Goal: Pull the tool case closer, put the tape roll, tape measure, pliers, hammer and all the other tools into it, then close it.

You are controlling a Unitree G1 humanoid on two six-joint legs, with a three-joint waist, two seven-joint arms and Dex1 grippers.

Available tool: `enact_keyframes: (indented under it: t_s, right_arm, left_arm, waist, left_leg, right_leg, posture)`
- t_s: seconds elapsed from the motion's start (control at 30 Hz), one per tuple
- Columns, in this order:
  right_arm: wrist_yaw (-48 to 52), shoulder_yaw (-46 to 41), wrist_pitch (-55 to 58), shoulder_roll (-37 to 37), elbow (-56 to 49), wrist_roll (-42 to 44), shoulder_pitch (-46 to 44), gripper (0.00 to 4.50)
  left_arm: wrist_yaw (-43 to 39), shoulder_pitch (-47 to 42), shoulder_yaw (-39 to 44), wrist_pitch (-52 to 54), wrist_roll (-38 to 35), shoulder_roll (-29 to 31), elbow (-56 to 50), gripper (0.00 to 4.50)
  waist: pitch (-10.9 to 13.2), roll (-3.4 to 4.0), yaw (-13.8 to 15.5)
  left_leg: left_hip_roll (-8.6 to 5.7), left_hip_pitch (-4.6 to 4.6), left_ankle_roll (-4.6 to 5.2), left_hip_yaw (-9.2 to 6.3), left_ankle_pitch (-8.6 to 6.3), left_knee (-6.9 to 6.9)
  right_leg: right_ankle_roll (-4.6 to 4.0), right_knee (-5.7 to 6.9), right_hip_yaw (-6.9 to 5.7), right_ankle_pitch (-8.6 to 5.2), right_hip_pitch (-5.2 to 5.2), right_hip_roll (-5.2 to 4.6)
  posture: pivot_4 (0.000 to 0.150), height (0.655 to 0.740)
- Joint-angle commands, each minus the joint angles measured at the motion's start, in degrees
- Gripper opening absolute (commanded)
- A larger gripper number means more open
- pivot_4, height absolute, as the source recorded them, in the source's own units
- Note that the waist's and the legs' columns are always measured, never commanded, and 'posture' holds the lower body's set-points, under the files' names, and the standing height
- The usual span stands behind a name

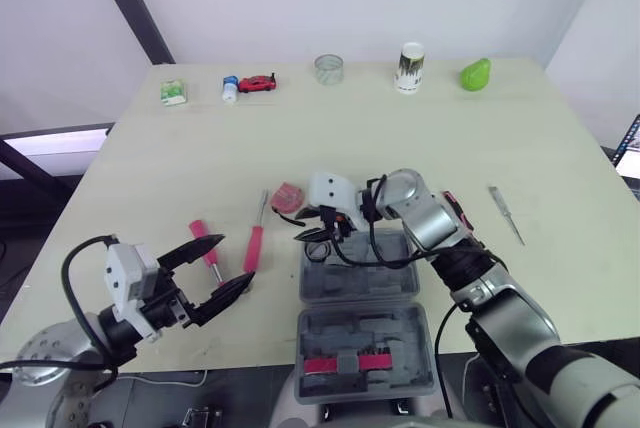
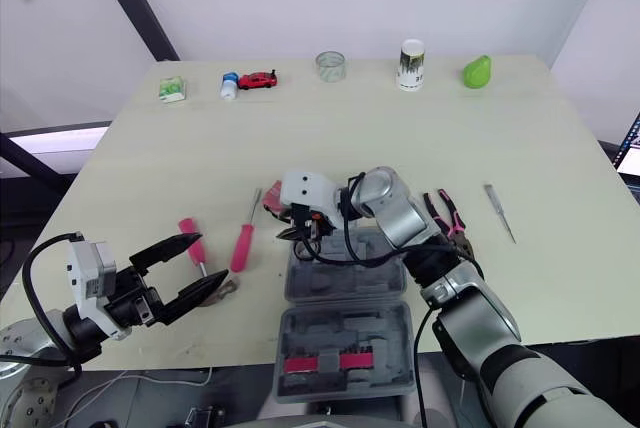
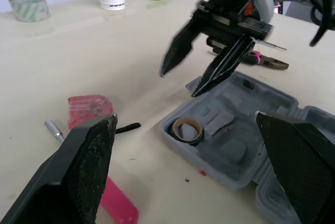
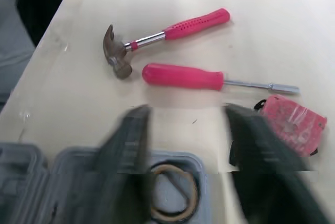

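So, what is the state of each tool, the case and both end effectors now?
tool case: open
tape roll: inside the case
tape measure: on the table, outside
hammer: on the table
pink screwdriver: on the table
pliers: on the table
left end effector: open, empty
right end effector: open, empty, over the case

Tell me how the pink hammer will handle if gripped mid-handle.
The hammer is probably head-heavy: its metal head looks bulky against the slim handle, so it may tip head-down. The dotted pink grip likely resists slipping. With its claw head resting sideways, rolling seems unlikely.
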Motion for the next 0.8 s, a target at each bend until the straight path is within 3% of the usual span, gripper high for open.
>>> enact_keyframes:
  t_s: [0.03, 0.43, 0.47, 0.5, 0.8]
  right_arm:
    - [-2.96, 0.3, 0.38, -0.02, -3.05, 0.7, 1.0, 0.31]
    - [-7.31, 3.19, -0.76, -1.19, -1.95, 0.92, 6.29, 0.31]
    - [-7.73, 3.35, -0.85, -1.09, -1.84, 0.88, 6.31, 0.88]
    - [-8.62, 3.42, -1.29, -0.97, -1.63, 0.6, 6.31, 1.02]
    - [-10.99, 4.31, -3.87, -0.67, 2.01, -0.02, 5.69, 1.02]
  left_arm:
    - [-1.75, -0.83, 0.62, -0.12, -0.56, 1.33, 1.05, 4.5]
    - [-5.12, -3.68, 0.04, 0.81, -0.18, 4.02, 3.95, 4.5]
    - [-5.29, -3.82, 0.12, 0.95, -0.23, 4.13, 4.03, 4.5]
    - [-5.37, -3.94, 0.19, 1.12, -0.27, 4.21, 4.05, 4.5]
    - [-5.86, -4.28, 0.37, 2.03, -0.23, 4.68, 3.77, 4.5]
  waist:
    - [0.0, 0.0, 0.03]
    - [-0.01, -0.03, 0.06]
    - [-0.01, -0.03, 0.09]
    - [-0.01, -0.03, 0.08]
    - [-0.01, -0.04, 0.1]
  left_leg:
    - [0.0, 0.0, 0.0, 0.01, 0.0, 0.01]
    - [0.02, 0.01, 0.01, 0.05, 0.01, 0.05]
    - [0.03, 0.01, 0.01, 0.04, 0.01, 0.05]
    - [0.03, 0.01, 0.01, 0.03, 0.01, 0.05]
    - [0.03, 0.01, 0.01, 0.04, 0.01, 0.05]
  right_leg:
    - [0.01, -0.01, 0.0, 0.0, 0.0, 0.01]
    - [0.03, 0.03, 0.05, 0.01, 0.01, 0.38]
    - [0.02, 0.03, 0.04, 0.01, 0.01, 0.39]
    - [0.02, 0.03, 0.03, 0.01, 0.01, 0.4]
    - [0.02, 0.03, 0.04, 0.01, 0.01, 0.4]
  posture:
    - [0.15, 0.74]
    - [0.15, 0.74]
    - [0.15, 0.74]
    - [0.15, 0.74]
    - [0.15, 0.74]
